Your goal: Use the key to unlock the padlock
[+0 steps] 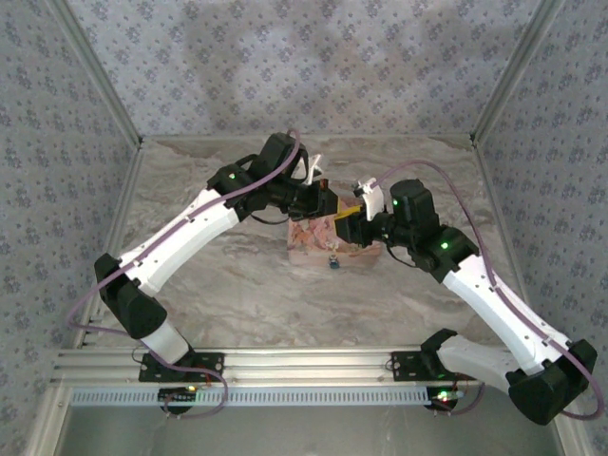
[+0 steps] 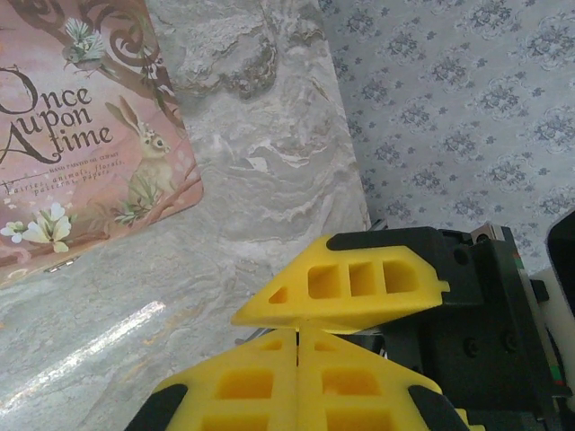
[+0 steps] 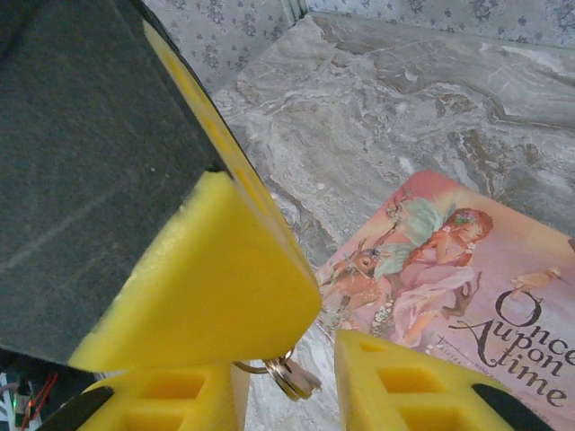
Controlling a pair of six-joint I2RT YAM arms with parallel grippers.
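The padlock, tiny and blue, lies at the near edge of the flat pink box. Above the box my left gripper is shut, its yellow fingers pressed together. In the right wrist view its tip hangs over my right gripper, and the key dangles on a metal ring from under that tip. The key hangs in the gap between my right fingers, which stand apart and do not touch it. My right gripper is just right of the left one, tips almost meeting.
The pink box reads "Once upon a time" and lies flat mid-table. Marbled tabletop spreads around it. Patterned walls close the left, back and right sides.
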